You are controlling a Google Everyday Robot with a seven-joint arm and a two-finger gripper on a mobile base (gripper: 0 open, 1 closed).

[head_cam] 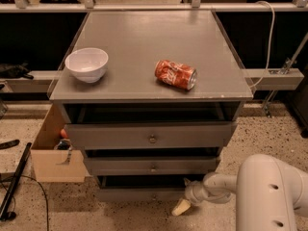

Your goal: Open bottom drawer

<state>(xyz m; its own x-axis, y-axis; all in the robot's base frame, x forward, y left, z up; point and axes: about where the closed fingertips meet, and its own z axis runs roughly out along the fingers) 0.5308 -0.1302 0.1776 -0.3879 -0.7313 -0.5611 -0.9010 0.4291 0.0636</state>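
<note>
The bottom drawer is the lowest and slimmest of three grey drawer fronts under the grey table top, with a tiny knob at its centre. It sits recessed beneath the middle drawer. My gripper is low near the floor, just right of the bottom drawer's front, at the end of a white arm reaching in from the lower right. Its pale tip points down and to the left, beside the drawer and to the right of the knob.
A white bowl and a red soda can lying on its side rest on the table top. The top drawer stands out furthest. A cardboard box stands on the floor at left, and a dark pole lies beside it.
</note>
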